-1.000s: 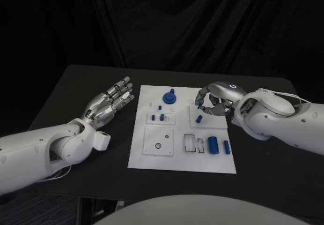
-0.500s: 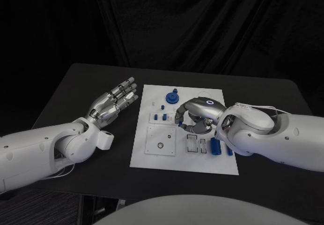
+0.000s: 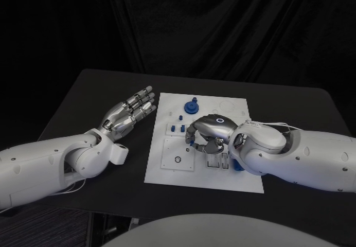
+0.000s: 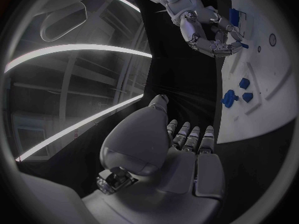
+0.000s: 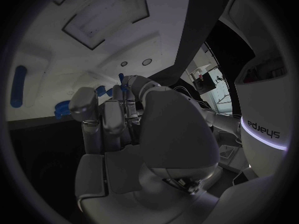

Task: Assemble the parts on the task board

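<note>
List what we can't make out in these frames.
- Head view: the right hand and its arm cover the middle of the task board; what lies under them is hidden.
- Right wrist view: a small blue piece sits at the fingers; whether it is held cannot be told.
- Left wrist view: the board's parts are too small to tell apart, and part of the board is cut off by the circle's rim.

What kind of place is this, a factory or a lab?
Probably a robotics test lab: a black table before dark curtains, holding one white task board with small blue parts, not a production line.
</note>
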